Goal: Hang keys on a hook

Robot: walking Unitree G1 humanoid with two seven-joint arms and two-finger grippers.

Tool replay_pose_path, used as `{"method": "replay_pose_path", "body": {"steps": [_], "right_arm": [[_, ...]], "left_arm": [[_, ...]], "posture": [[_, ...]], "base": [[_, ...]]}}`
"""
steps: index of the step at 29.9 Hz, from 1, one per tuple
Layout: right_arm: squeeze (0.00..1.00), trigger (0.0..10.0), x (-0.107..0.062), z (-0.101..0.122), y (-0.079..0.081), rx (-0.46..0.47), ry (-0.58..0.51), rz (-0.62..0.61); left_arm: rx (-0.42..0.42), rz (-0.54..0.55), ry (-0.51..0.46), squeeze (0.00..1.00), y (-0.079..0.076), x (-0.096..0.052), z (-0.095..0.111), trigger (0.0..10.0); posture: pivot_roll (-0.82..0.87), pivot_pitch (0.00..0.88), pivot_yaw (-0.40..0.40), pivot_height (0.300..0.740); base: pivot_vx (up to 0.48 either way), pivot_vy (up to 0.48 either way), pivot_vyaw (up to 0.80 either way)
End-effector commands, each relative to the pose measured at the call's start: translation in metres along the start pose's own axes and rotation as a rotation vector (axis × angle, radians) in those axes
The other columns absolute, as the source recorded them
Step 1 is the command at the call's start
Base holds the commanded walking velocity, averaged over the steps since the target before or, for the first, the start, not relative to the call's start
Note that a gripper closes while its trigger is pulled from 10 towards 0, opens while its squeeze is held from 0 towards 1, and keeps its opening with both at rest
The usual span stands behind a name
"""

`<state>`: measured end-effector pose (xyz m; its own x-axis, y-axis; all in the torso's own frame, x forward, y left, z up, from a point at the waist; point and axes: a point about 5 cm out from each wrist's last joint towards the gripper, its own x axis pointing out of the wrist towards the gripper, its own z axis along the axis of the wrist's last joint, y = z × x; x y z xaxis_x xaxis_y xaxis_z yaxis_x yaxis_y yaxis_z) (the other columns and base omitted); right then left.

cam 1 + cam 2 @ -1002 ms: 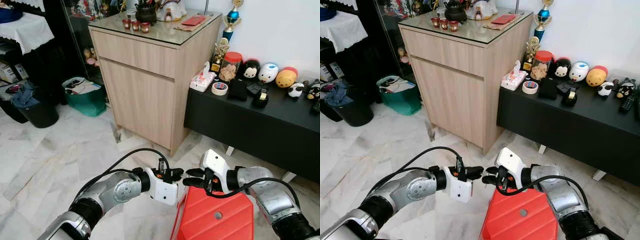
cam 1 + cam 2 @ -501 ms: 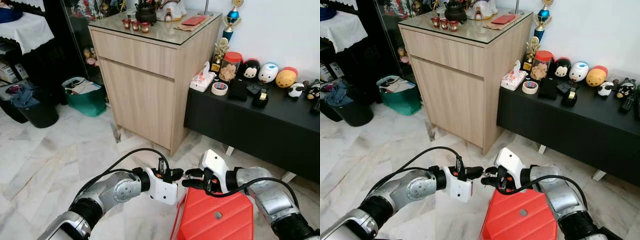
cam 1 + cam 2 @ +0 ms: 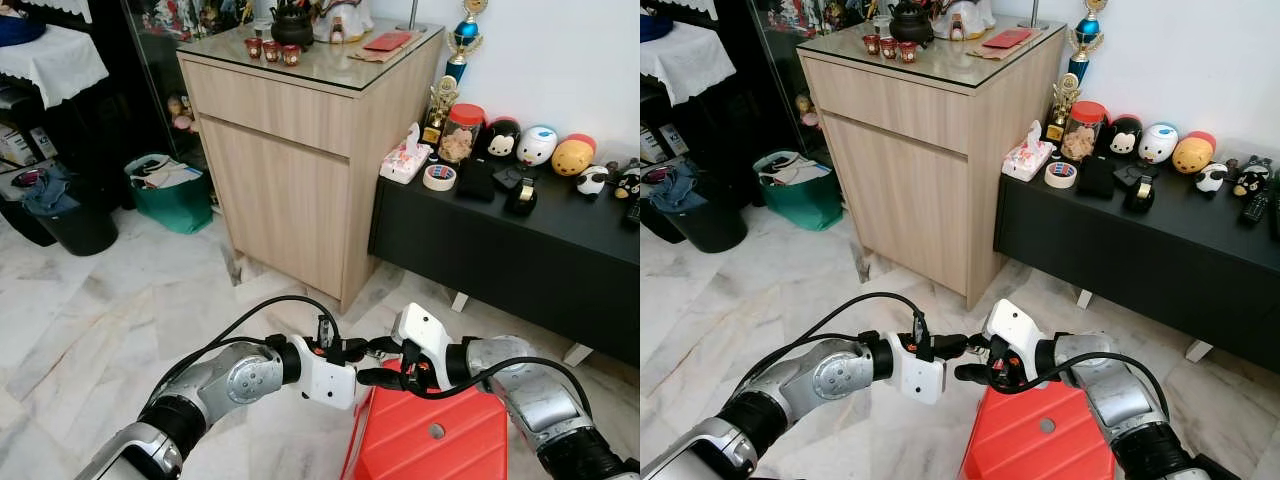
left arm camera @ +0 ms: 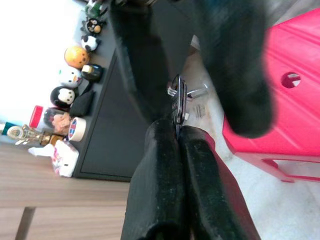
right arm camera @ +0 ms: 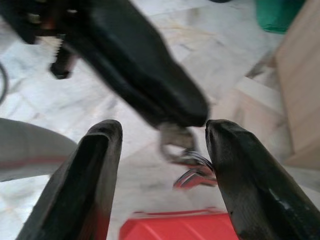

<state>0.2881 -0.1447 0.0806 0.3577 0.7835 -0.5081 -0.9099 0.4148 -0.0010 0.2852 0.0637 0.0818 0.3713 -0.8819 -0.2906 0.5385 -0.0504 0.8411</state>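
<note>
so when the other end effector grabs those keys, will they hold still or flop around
Probably flop. The keys hang loose on a ring below the left end effector, which pinches just one edge, so they likely swing. They look like small metal, so probably light. The open right end effector may slip on them.

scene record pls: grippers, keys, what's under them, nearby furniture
left gripper: shut on keys, held in front of the robot
right gripper: open, fingers either side of the keys and the left gripper's tips
below: red stool on marble floor
furniture: wooden cabinet; black sideboard with figurines and tape
hook: cannot tell where
</note>
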Motion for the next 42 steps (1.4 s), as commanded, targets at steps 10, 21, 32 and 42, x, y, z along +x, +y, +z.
{"method": "replay_pose_path", "body": {"steps": [10,21,32,42], "right_arm": [[0.0,10.0,-0.004,0.017,-0.031,0.005,-0.091,-0.251],[0.0,10.0,0.002,0.008,-0.023,-0.014,-0.038,-0.17],[0.0,10.0,0.003,-0.016,-0.007,0.012,0.086,-0.02],[0.0,10.0,-0.006,-0.023,-0.017,0.028,0.123,-0.079]], "left_arm": [[0.01,-0.073,-0.024,0.0,-0.006,-0.002,0.002,0.0],[0.051,-0.069,-0.054,0.0,-0.003,-0.007,0.005,0.0],[0.176,0.082,-0.139,0.0,0.023,-0.008,0.017,0.0],[0.191,-0.01,-0.117,0.0,0.009,-0.015,0.01,0.0]], "posture": [[-0.04,0.0,-0.012,0.74],[-0.04,0.0,-0.012,0.74],[-0.03,0.0,-0.012,0.74],[-0.03,0.0,-0.014,0.74]], "base": [[0.0,0.0,0.0],[0.0,0.0,0.0],[0.0,0.0,0.0],[0.0,0.0,0.0]]}}
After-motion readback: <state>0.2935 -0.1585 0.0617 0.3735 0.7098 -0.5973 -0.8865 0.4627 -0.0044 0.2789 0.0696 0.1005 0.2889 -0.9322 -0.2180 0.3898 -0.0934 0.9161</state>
